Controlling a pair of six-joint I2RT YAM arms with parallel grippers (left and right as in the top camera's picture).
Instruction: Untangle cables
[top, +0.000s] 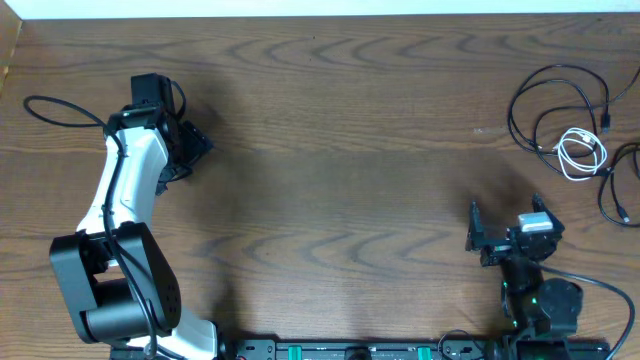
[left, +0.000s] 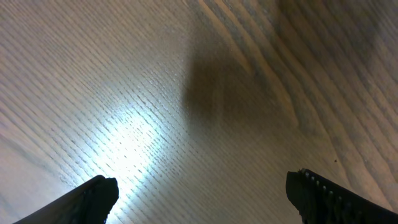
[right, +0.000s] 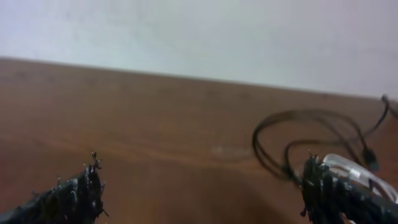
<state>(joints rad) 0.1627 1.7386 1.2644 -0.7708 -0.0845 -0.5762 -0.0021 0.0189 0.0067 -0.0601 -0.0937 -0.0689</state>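
Overhead: cables (top: 581, 151) heaped at far-right of table (top: 350, 150), ahead-right of the nearer right gripper (top: 505, 215), jaws spread, empty; left gripper (top: 190, 150) well apart, likewise | Left wrist: bare wood | Right wrist: cables ahead-right.

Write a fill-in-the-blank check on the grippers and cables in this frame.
1. The left gripper and the right gripper both stand ____.
2. The coiled cable among the black cables is ____.
3. They lie nearer the ____ gripper.
Missing words: open; white; right.
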